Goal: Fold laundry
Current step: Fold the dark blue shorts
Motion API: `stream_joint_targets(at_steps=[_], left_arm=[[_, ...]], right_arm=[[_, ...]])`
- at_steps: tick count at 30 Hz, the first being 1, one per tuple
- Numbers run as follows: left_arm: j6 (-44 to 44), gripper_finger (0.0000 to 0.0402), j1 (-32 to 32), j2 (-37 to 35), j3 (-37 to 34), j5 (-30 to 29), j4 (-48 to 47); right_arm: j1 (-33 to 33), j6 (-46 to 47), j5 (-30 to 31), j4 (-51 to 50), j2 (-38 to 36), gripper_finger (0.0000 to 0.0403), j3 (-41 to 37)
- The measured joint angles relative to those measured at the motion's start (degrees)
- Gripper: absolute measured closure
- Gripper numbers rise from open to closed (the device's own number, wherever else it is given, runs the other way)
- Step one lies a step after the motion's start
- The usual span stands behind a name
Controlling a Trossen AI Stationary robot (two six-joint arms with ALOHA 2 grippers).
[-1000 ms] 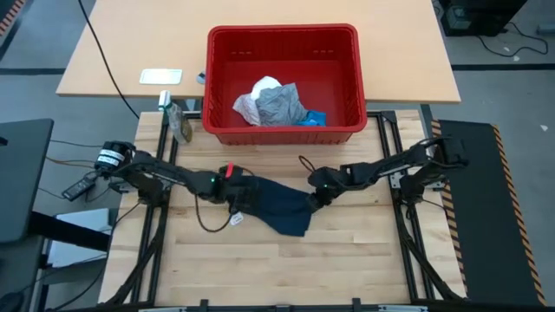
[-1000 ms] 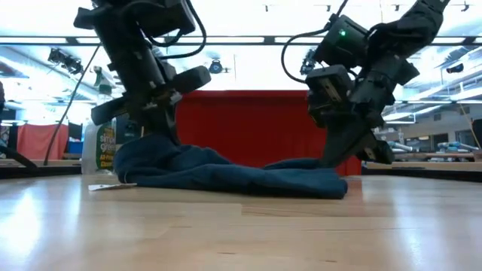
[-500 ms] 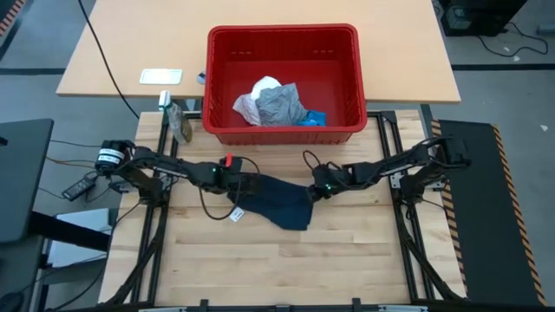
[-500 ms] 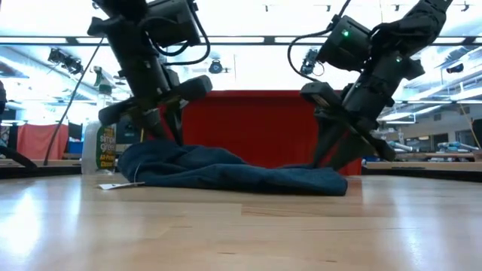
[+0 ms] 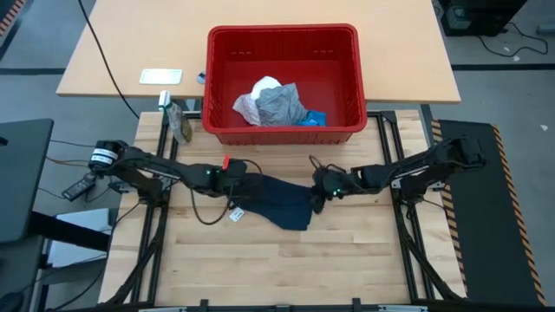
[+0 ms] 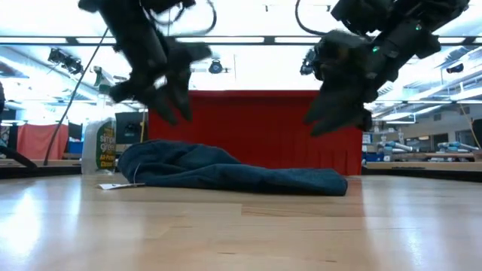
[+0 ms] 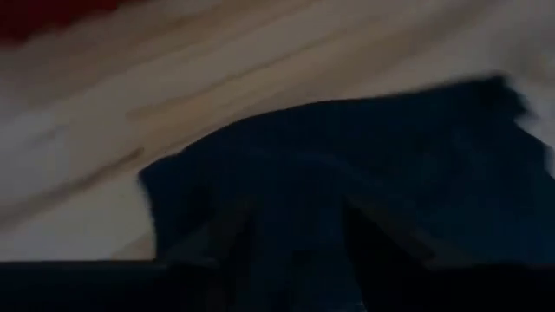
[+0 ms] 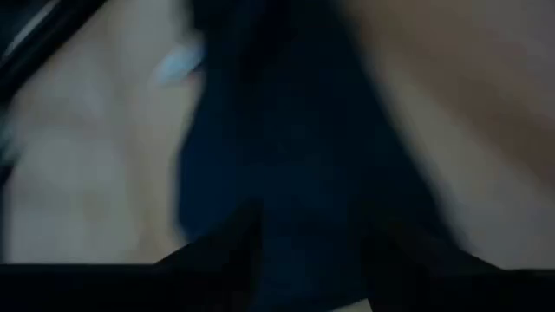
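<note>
- The dark navy cloth lies in a loose, rumpled heap on the table, just below both sets of fingers and touched by neither.
- The left gripper hangs above the cloth's bunched left end, its fingers spread and holding nothing.
- The right gripper hangs over the flatter right end, fingers likewise apart and empty; from table height there is clear air between them and the fabric.
- By my reckoning, this is the moment between two folds: the cloth has been let go and is not yet a tidy shape.
- The next move calls for both sets of fingers to come down onto fresh edges or corners of the navy piece and pinch only one layer.
- The grey cloth and the white crinkly cloth wait in the red basket, well away from the fingers.
</note>
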Motion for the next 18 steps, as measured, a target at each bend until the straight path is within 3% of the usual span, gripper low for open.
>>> stream_joint_targets(at_steps=[2, 5, 7, 14, 18], left_arm=[[7.6, 0.0239, -1.3, -1.0, 0.6, 1.1, 2.1], [16.6, 0.0247, -2.4, -1.4, 0.5, 8.6, 5.9], [18.9, 0.025, -2.9, -0.7, 0.5, 11.8, 6.9], [28.3, 0.026, -3.9, 6.1, 0.5, 12.6, 12.0], [27.9, 0.026, -1.2, 10.2, 0.4, 8.8, 10.4]], right_arm=[[0.6, -4.0, -6.3, 2.1, 2.0, 0.025, 0.0], [1.2, -7.4, -10.2, 5.0, 6.3, 0.0274, 0.0], [1.3, -8.3, -10.4, 7.6, 9.0, 0.0288, 0.0], [1.2, -8.6, -6.8, 13.6, 15.4, 0.032, 0.0], [1.9, -6.8, -5.4, 13.5, 17.6, 0.0322, 0.0]])
